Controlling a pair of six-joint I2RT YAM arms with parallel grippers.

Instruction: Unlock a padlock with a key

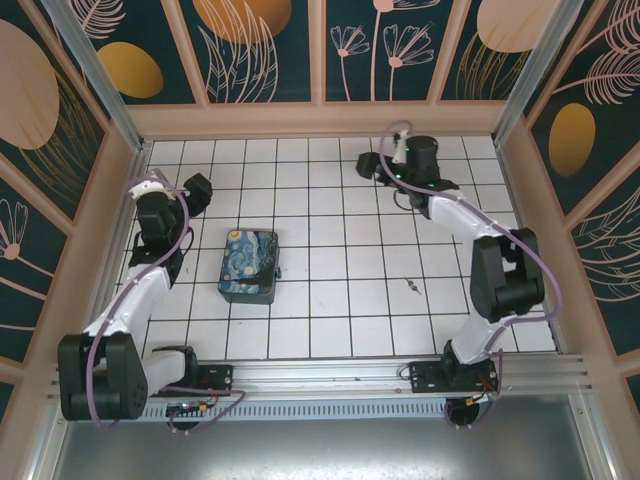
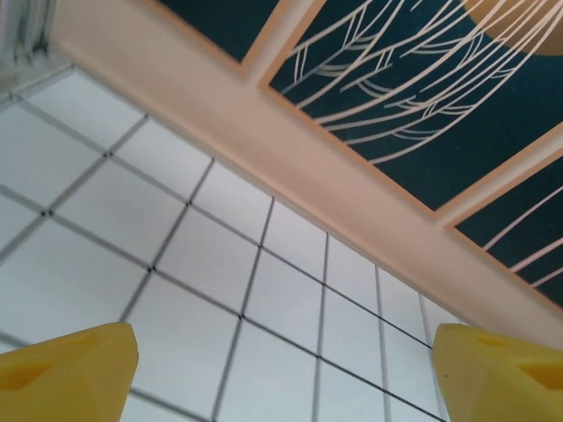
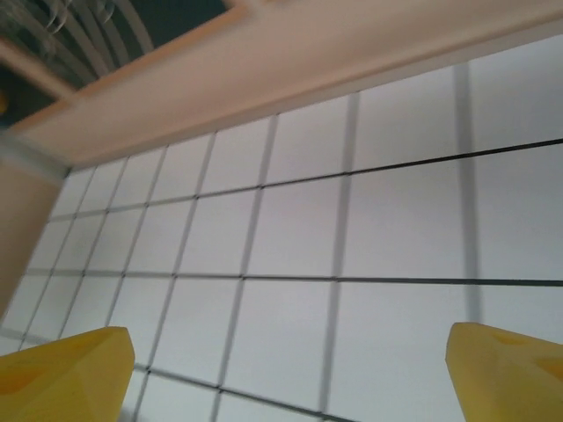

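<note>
- Your left gripper [image 2: 281, 378] hangs close to the left wall [image 1: 112, 215]. Its yellow fingertips [image 2: 66, 369] are spread wide, with only the white tiled floor [image 1: 330, 240] between them.
- Just right of that arm, the starry-printed box [image 1: 249, 265] sits on the tiles. A small dark shape [image 1: 263, 272] on its near right corner is too blurred to name.
- Open tiles run from the box to the key [image 1: 413, 290], which lies alone right of centre.
- Your right gripper [image 1: 368, 165] sits near the back wall [image 1: 320, 118], jaws apart, gripping nothing.
</note>
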